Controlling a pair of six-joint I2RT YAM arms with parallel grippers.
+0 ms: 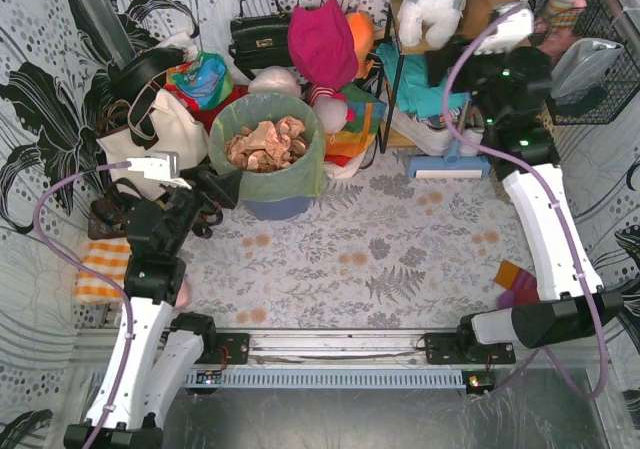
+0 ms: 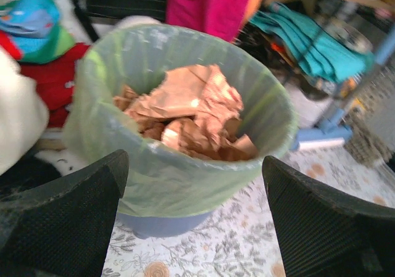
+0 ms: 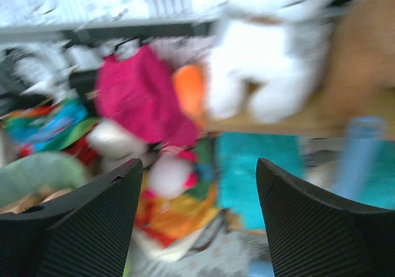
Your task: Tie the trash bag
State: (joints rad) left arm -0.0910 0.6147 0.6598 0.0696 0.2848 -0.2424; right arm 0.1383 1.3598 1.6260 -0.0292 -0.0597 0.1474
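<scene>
The bag (image 1: 275, 184), thin see-through light-green plastic, lines a blue-grey bin (image 1: 278, 209) at the table's back, a little left of centre, beside a cream tote (image 1: 160, 134). Its mouth is folded over the rim, with crumpled brown paper (image 1: 265, 144) heaped inside. The left gripper (image 2: 194, 160) gapes wide and empty just before the bag; the right gripper (image 3: 199, 163), well apart at far right, is spread and holds nothing.
</scene>
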